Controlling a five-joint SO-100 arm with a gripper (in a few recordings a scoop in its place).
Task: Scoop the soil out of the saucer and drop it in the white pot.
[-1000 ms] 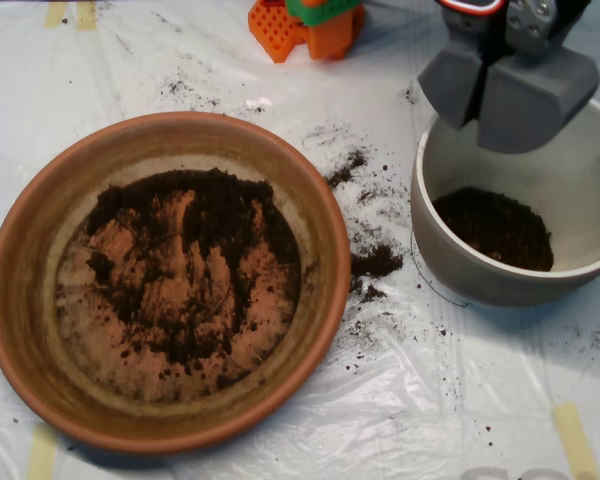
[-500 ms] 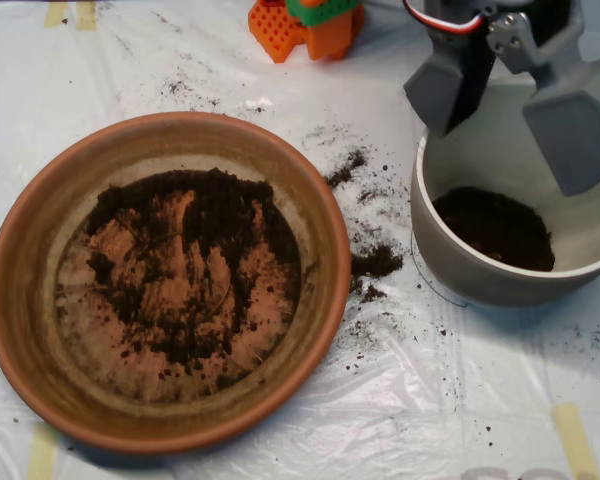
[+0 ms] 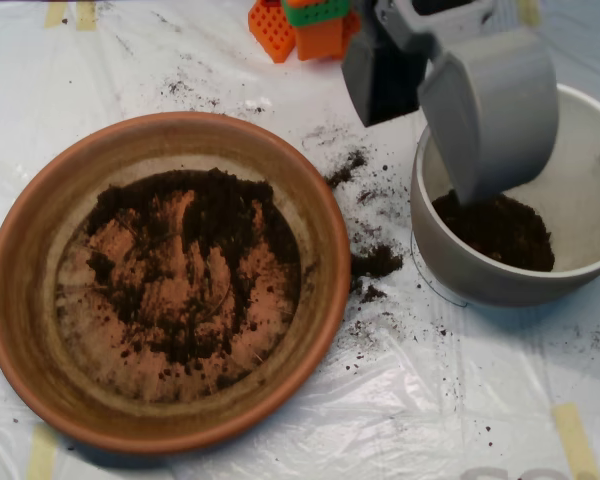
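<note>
Much spilled soil dots the plastic sheet.

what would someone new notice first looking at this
Probably the big terracotta saucer filling the left half, with dark soil smeared thinly across its floor. Next, the grey scoop at upper right, its halves apart over and beside the far-left rim of the white pot, which holds a dark heap. Spilled crumbs dot the plastic sheet between dish and pot.
</note>
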